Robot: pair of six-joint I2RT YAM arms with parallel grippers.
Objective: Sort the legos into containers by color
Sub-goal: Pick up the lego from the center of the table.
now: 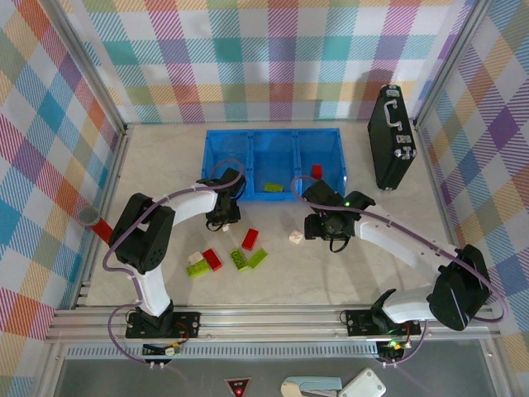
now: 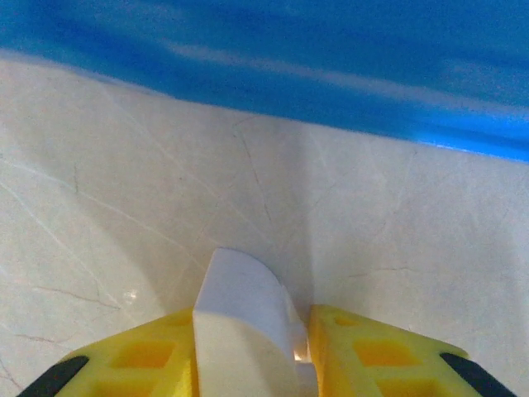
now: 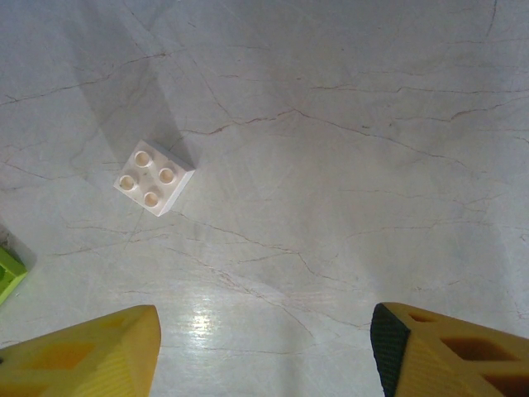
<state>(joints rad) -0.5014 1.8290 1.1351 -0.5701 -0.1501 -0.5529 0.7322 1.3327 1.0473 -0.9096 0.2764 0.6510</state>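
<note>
Two claws work over the bench (image 1: 157,165). The left claw (image 2: 252,356) is clamped on a white brick (image 2: 244,318), with a yellow finger (image 2: 372,356) on each side. It holds the brick just in front of the blue tray (image 2: 331,66). I think this is so it can lift the brick over the wall and drop it in the left box (image 1: 223,149). The middle box has a green brick (image 1: 273,188) and the right box has a red brick (image 1: 316,171), so white needs its own box.

The right claw (image 3: 264,356) has its fingers wide apart and holds nothing. It hangs over the bench, with a loose white brick (image 3: 154,177) ahead of it and off to one side, not touching. I think it is there to grab that one next.

More bricks (image 1: 240,258), red, green and white, lie loose on the bench near the arms.
</note>
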